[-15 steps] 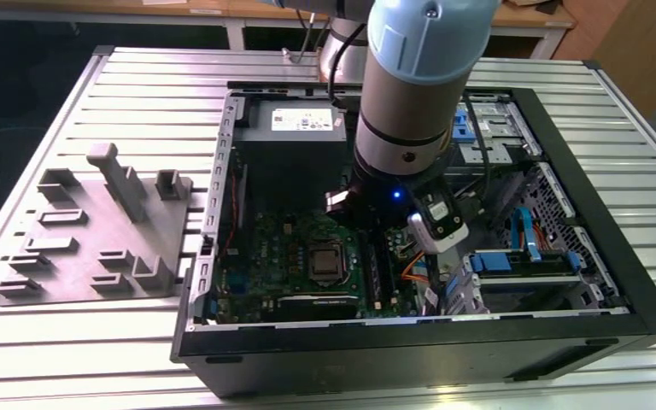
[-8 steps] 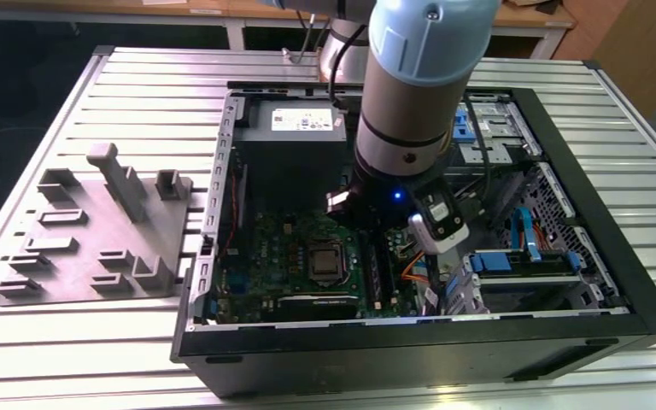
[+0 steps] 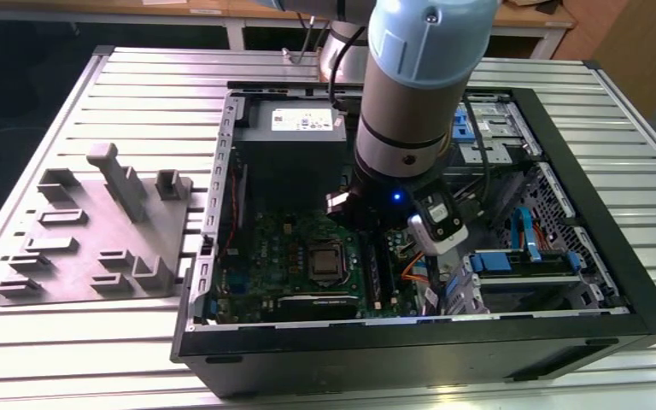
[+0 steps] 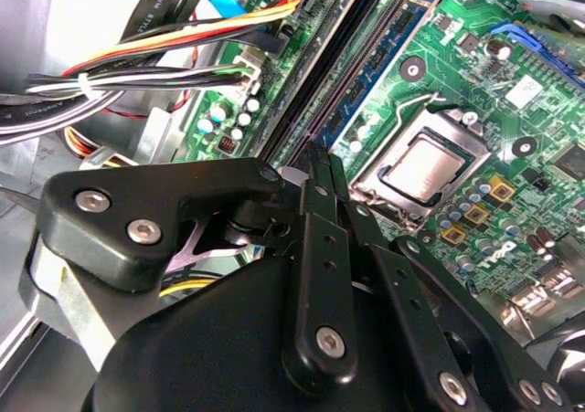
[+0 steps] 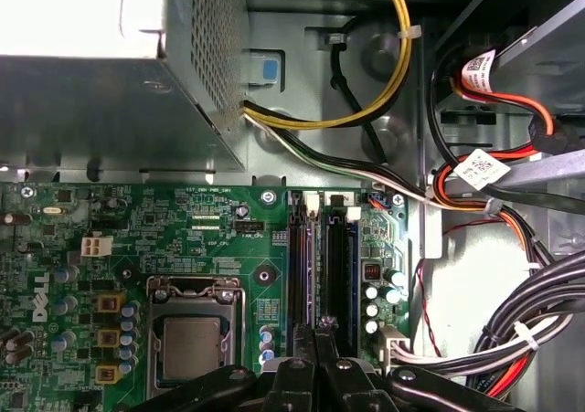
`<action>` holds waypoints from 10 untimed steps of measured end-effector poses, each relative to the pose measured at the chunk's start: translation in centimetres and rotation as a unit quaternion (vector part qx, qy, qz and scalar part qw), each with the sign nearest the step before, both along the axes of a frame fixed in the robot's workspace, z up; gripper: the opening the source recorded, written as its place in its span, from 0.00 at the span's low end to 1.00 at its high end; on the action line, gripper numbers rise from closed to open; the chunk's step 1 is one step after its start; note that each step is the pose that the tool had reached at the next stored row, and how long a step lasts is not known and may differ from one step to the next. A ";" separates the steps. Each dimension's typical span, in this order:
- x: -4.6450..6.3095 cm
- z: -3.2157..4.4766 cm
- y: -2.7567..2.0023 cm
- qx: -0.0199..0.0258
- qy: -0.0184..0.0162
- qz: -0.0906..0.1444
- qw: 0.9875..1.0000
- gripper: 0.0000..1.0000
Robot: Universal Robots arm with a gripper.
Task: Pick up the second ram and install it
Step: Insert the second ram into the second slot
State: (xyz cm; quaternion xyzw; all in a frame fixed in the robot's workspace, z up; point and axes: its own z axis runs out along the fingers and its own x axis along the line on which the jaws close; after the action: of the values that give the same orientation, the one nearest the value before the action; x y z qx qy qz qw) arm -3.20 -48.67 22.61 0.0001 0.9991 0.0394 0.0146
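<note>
My gripper hangs inside the open computer case, over the memory slots beside the processor socket. Its two black fingers are drawn close together. The second ram shows edge-on as a thin dark strip. It stands in the second slot from the socket and runs out from between the fingertips. In the second wrist view the same dark strip leads away from my gripper along the green motherboard. A neighbouring slot lies right beside it. The grip point itself is hidden by the fingers.
The arm reaches down into the case. The power supply is at the back, with cable bundles and drive bays on the exterior view's right. A grey holder fixture stands on the slatted table at the exterior view's left.
</note>
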 end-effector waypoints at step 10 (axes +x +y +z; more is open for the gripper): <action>0.0 -0.06 0.00 0.000 0.000 -0.003 1.000 0.11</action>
State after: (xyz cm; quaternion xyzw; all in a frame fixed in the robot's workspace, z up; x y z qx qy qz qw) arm -3.20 -48.68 22.55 0.0032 0.9991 0.0392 0.0147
